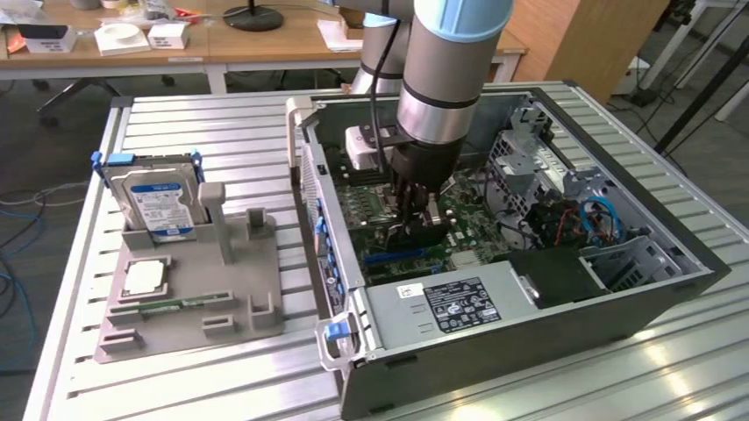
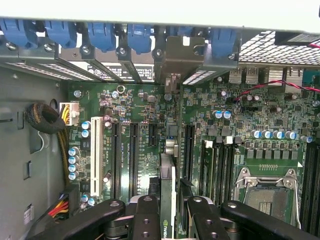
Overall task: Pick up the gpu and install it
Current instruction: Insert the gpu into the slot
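The gpu stands on edge between my fingers, seen edge-on in the wrist view. It runs over the green motherboard between two black expansion slots. Its silver end bracket sits at the case's rear slot openings. My gripper is shut on the card, one black finger on each side. In the exterior view the gripper reaches down inside the open computer case, with the gpu low over the board. I cannot tell whether the card is seated in a slot.
A grey holder on the exterior view's left carries a hard drive, a processor chip and a memory stick. Inside the case are the power supply, a drive cage, the processor socket and a white slot.
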`<move>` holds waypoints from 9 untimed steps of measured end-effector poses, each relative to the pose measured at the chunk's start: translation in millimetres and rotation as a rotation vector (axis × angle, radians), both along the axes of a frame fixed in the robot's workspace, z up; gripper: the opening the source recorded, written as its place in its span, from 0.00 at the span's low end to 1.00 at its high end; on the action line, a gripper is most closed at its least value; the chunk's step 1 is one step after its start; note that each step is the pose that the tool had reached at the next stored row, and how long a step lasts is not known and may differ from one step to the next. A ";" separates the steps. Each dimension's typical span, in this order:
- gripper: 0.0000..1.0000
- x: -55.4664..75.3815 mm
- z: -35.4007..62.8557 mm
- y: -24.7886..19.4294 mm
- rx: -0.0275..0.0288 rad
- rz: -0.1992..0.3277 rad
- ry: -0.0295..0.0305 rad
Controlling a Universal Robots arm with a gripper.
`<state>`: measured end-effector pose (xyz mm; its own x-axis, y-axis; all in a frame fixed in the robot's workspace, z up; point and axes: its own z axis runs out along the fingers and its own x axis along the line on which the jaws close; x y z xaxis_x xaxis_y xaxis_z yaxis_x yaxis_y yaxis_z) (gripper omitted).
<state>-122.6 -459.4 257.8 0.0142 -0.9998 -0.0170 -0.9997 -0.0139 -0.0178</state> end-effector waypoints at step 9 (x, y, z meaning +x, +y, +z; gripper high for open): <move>0.26 0.0 -1.3 0.0 0.0000 0.000 0.0000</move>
<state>-122.6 -459.4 256.5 0.0142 -0.9998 -0.0170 -0.9997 -0.0139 -0.0178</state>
